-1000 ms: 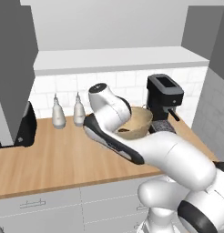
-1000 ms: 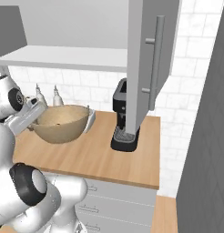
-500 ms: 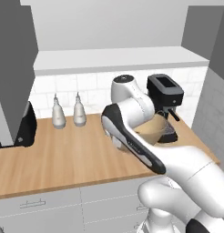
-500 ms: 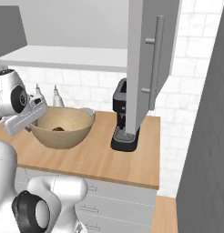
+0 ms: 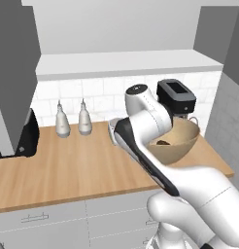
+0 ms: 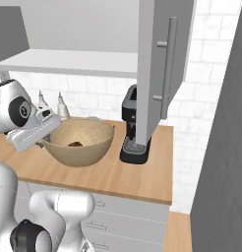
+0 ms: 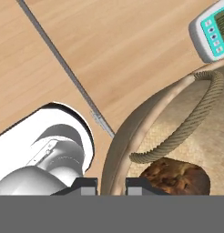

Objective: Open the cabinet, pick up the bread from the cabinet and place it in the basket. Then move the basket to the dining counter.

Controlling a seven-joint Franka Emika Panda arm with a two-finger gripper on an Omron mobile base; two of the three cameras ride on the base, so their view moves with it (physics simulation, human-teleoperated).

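Note:
The round tan basket (image 6: 86, 147) is beside the coffee machine, above the wood worktop, with the brown chunk of bread (image 6: 75, 144) lying in its bottom. My gripper (image 7: 111, 184) is shut on the basket's near rim (image 7: 127, 132), one fingertip on each side of the wall. The hand view shows the bread (image 7: 175, 175) close by, under the rope handle (image 7: 186, 125). From the left base view my arm crosses in front of the basket (image 5: 177, 143) and hides its left rim. The cabinet door (image 6: 160, 64) stands open above the coffee machine. The dining counter is out of view.
A black coffee machine (image 5: 177, 99) stands right behind the basket at the worktop's right end. Two white bottles (image 5: 73, 119) are at the tiled wall, and a dark appliance (image 5: 26, 136) sits far left. The other cabinet door (image 5: 12, 73) hangs open at the left.
My arm has swung the basket, with the bread in it, to the right along the worktop until it is next to the coffee machine. The grip on the rim has stayed shut.

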